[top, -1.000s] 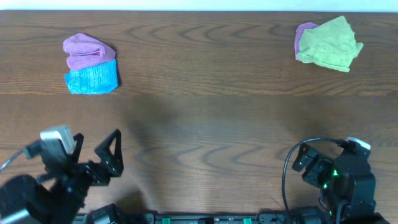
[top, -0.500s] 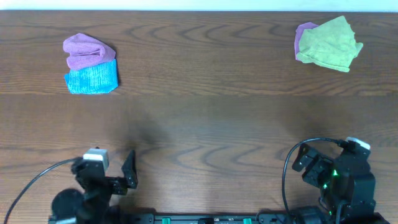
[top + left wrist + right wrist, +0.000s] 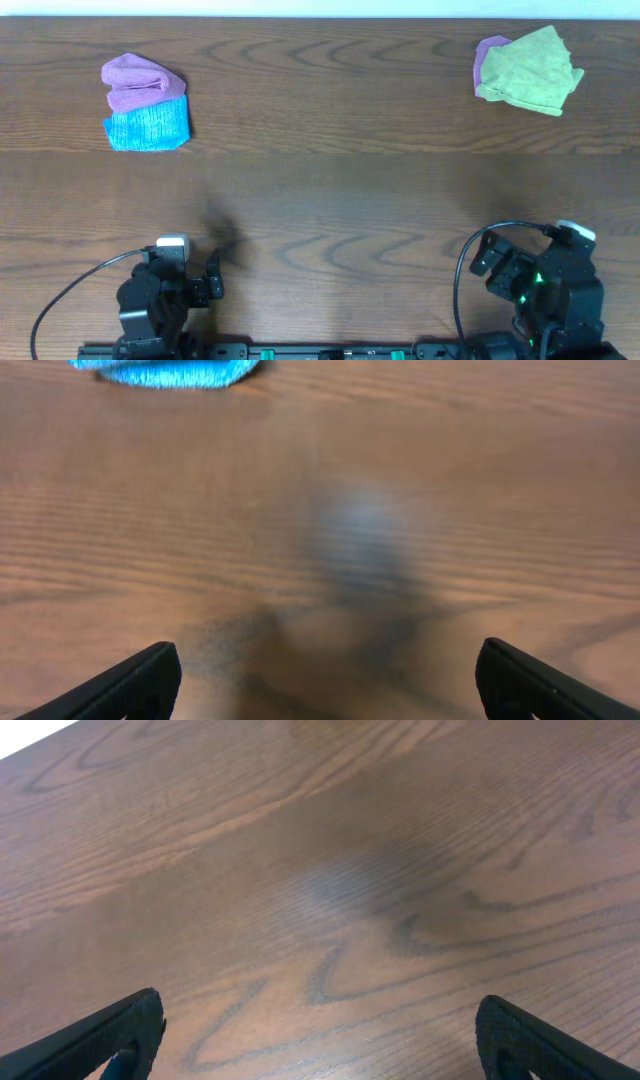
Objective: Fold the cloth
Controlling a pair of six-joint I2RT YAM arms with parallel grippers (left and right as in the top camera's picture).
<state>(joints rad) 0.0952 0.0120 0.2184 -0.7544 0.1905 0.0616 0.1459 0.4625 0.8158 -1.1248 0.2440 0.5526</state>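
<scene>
Overhead shows the crumpled green cloth [image 3: 532,72] far right and a folded blue cloth [image 3: 148,127] far left. The left wrist view catches just the blue edge, left gripper [image 3: 335,685] spread wide; the right gripper [image 3: 325,1040], also spread, faces wooden table [image 3: 330,870].

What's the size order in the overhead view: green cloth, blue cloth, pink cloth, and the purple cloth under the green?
Green cloth, largest.
Blue cloth and pink cloth look alike.
Purple cloth, mostly covered, shows smallest.
</scene>
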